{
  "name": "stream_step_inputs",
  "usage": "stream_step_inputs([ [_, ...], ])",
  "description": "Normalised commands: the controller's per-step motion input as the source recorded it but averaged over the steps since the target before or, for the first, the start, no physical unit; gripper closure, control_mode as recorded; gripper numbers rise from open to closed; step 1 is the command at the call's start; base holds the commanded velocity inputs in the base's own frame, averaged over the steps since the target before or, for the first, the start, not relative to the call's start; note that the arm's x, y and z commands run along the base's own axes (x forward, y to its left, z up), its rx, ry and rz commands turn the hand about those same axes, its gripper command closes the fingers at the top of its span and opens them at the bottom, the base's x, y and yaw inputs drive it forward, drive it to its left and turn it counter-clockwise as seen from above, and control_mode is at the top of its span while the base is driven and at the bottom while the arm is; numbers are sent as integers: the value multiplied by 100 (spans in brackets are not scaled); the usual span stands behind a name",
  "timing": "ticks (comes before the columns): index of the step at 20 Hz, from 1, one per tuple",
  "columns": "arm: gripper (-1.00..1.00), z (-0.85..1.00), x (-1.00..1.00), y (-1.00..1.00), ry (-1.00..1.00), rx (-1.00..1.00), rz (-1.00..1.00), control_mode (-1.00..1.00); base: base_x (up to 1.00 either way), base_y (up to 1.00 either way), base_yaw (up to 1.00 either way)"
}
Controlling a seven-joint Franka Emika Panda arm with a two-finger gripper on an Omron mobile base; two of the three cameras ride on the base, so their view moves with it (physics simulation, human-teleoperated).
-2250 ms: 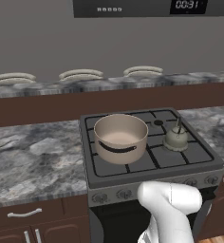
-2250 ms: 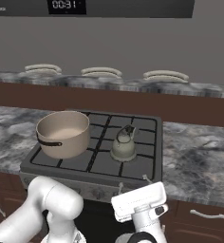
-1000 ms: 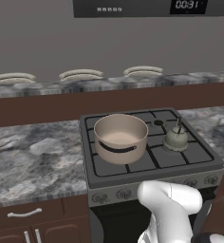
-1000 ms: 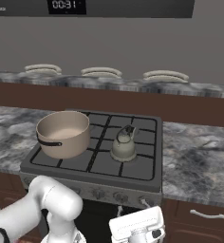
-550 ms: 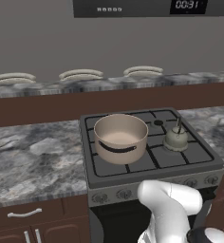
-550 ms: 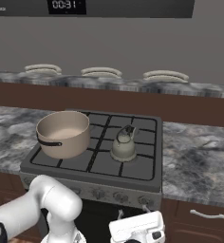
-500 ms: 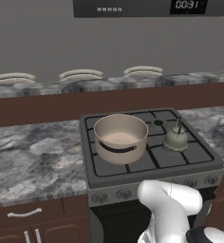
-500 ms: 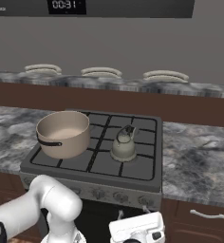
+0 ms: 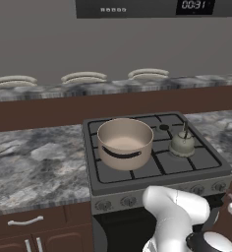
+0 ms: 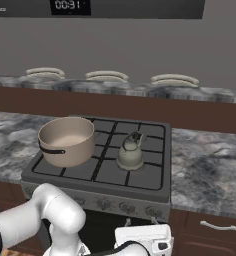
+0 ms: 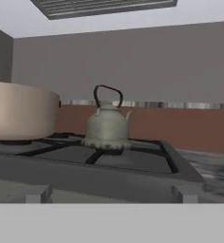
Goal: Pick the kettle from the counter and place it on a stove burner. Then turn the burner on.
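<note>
Cooktop grate (image 11: 133, 154) under kettle (image 11: 107, 124)

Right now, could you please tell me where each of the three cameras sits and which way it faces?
Left base view: behind the arm's left, looking down at the dark grey gas cooktop; white arm lower right.
Right base view: behind its right, same cooktop; arm lower left.
Hand view: low at the stove's front edge, level with the small grey-green metal kettle.
All share the kettle and the large tan pot.

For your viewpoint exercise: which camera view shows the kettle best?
The hand view: the kettle appears large, side-on, handle and spout clear. The left base view and right base view show it small, from above, on the stove.
</note>
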Motion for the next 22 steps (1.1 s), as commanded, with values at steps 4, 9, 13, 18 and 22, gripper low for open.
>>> stream_step_inputs([
  [4,-100,-5,21,-1,0,3,-3,-100,0,0,0],
  [9,-100,-20,5,-3,0,0,-1,-100,0,0,0],
  [13,-100,-17,0,-13,0,0,0,-100,0,0,0],
  [18,-100,-12,5,-18,0,0,0,-100,0,0,0],
  [22,-100,-16,13,-17,0,0,0,-100,0,0,0],
])
